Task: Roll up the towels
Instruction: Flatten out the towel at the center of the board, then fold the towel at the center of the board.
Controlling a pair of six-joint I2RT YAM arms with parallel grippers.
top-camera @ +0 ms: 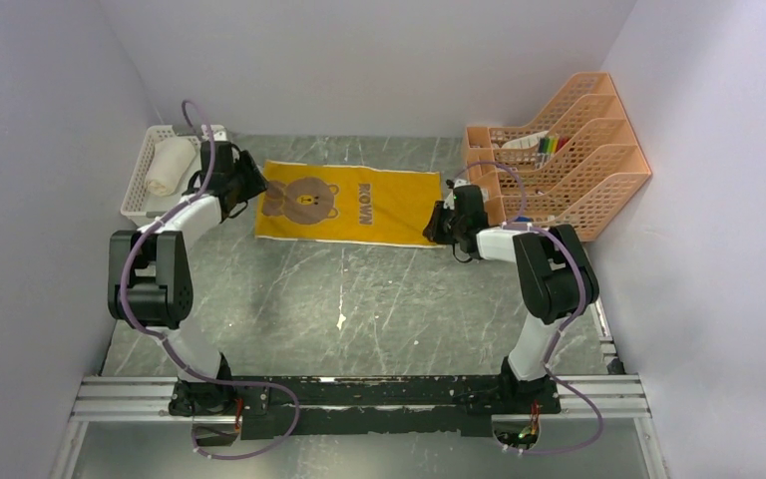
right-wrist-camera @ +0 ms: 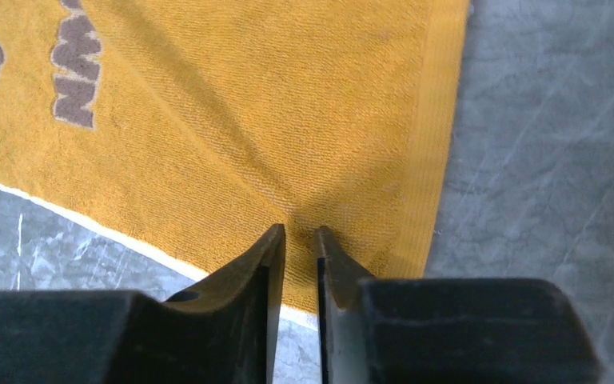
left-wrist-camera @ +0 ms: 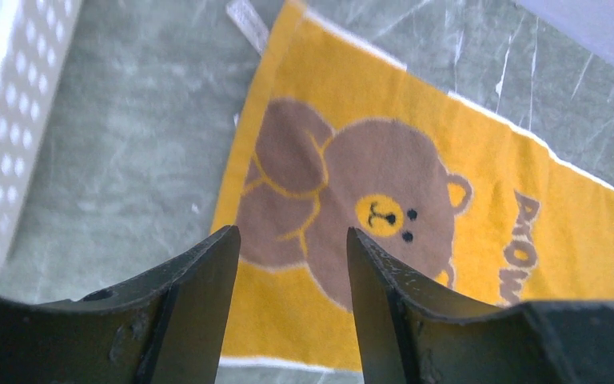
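Top external view: table (top-camera: 359, 299) with a grey stone-look surface, pale veins and scratches; two arms reach to its far half.
Yellow towel (top-camera: 359, 205): terry cloth, rectangular, spread flat at the far middle of the table, long sides running left to right. The mustard face is up, with a brown bear and brown letters; thin white edging on the long sides.
White towel (top-camera: 170, 165): cream terry, rolled into a short cylinder, lying in the basket (top-camera: 138, 195) at far left.
Basket: white plastic, oblong, perforated walls.
Rack (top-camera: 598, 170): orange plastic mesh with stepped slots, at far right; coloured pens (top-camera: 549, 145) stand in one slot.
Count: two towels, two grippers, one basket, one rack; the pens are too small to count.
Left gripper (left-wrist-camera: 292, 234): dark fingers well apart with nothing between them, above the left end of the yellow towel, over the bear.
Right gripper (right-wrist-camera: 297, 230): fingers almost together with a slim gap, at the yellow towel's right end by its near corner. Creases in the cloth fan out from the tips.
Hard to make out: whether the right fingers pinch the cloth cannot be told. The yellow towel's underside is hidden. Both wrist views cut off part of the lettering. A clear tag (left-wrist-camera: 248, 14) at one towel corner is blurred. The left arm covers part of the basket.
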